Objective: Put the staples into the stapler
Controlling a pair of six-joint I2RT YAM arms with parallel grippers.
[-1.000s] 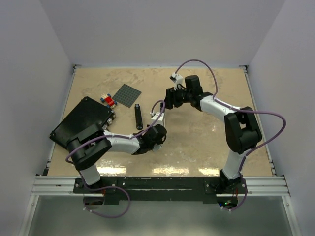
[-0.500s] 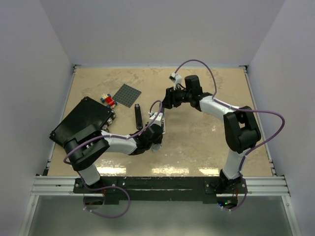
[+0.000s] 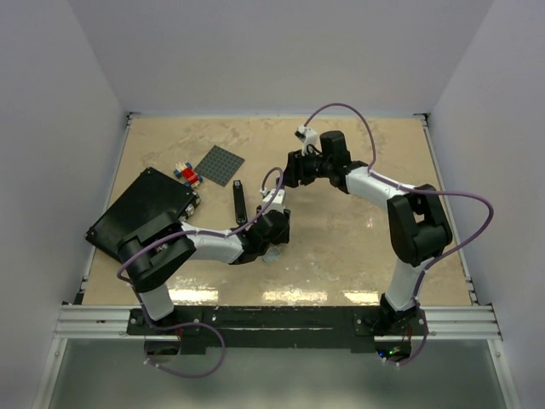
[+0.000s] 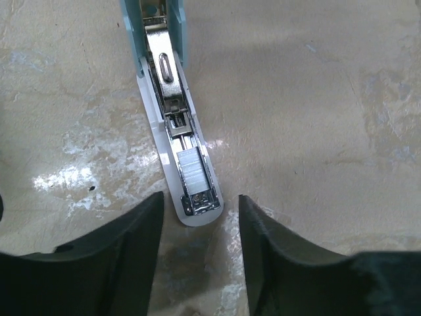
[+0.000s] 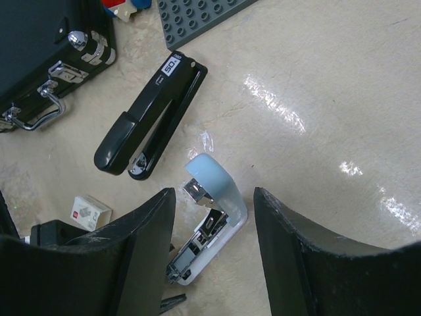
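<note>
Left arm over the open stapler (image 4: 172, 118), staples (image 4: 192, 170) in the channel: from the left wrist camera I see the left gripper (image 4: 199, 207) with its jaws spread and gripping nothing. The stapler's rounded front end lies just ahead of the gap between them, clear of both fingers. The staples, a short ribbed grey block, sit in the metal channel near that front end, directly ahead of the left jaws and in line with their gap. I judge the strip already placed and the left jaws to be closing again now, though I cannot tell whether it is seated flat.

The right gripper (image 5: 214, 194) hangs farther off, jaws also apart and empty. Its camera looks down between them at the stapler's pale blue lid (image 5: 214, 181), tipped up from the base. Beyond its left finger lie a black stapler (image 5: 154, 122), a white box (image 5: 90, 210) and a black case (image 5: 39, 46).

What remains, as I read it, is closing up. The next move calls for one arm to steady the base on the table (image 4: 316, 99) while the other swings the lid down over the channel and presses until it catches. The press should come squarely from above, or the light base could skate sideways and jog the strip.
</note>
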